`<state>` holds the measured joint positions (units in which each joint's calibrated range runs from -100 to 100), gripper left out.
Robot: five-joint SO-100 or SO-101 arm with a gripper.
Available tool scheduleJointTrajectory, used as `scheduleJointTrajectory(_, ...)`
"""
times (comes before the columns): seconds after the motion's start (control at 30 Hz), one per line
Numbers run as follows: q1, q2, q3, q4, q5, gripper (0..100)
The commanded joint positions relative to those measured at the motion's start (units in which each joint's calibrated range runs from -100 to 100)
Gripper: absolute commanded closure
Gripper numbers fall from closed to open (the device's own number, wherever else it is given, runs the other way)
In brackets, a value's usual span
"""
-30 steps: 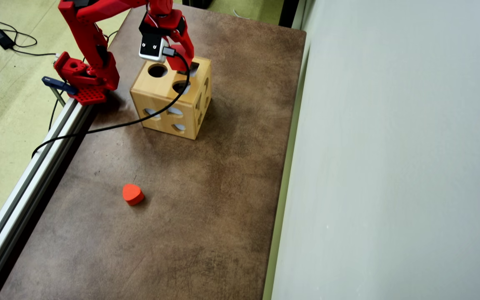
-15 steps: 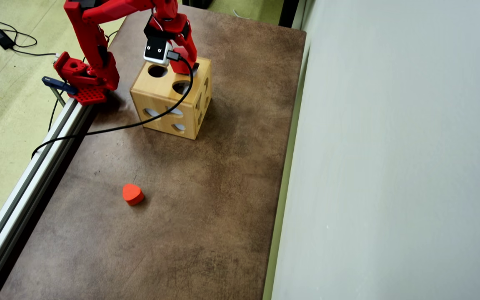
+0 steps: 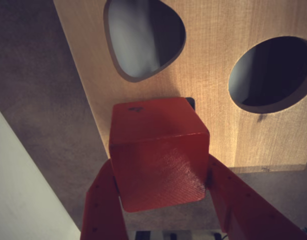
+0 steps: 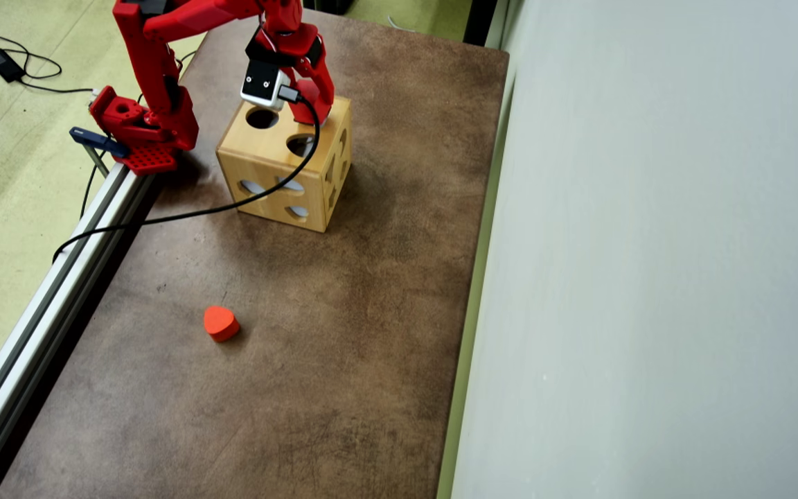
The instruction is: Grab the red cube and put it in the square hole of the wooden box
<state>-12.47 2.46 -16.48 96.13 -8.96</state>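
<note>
In the wrist view the red cube (image 3: 156,155) fills the middle, pinched between my two red fingers (image 3: 101,205). My gripper (image 3: 161,165) is shut on it, just above the top face of the wooden box (image 3: 218,30). Only a dark sliver of the square hole (image 3: 190,102) peeks out behind the cube's upper right corner. In the overhead view my gripper (image 4: 316,112) hangs over the far right corner of the wooden box (image 4: 271,149) and covers the square hole there.
The box top also has a round hole (image 3: 271,72) and a rounded heart-like hole (image 3: 143,35). An orange-red heart block (image 4: 220,323) lies on the brown table nearer the front. A metal rail (image 4: 46,305) runs along the left edge, a pale wall (image 4: 648,277) along the right.
My gripper, with the cube in it, has shifted a little right over the box's far corner. The square hole that showed beside it is now covered.
</note>
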Motion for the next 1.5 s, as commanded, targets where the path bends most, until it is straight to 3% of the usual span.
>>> scheduleJointTrajectory(0.0,-0.46,-0.38,-2.57,-0.87,-0.05,98)
scheduleJointTrajectory(1.47,-1.13,0.81,2.61,-0.07,0.34,98)
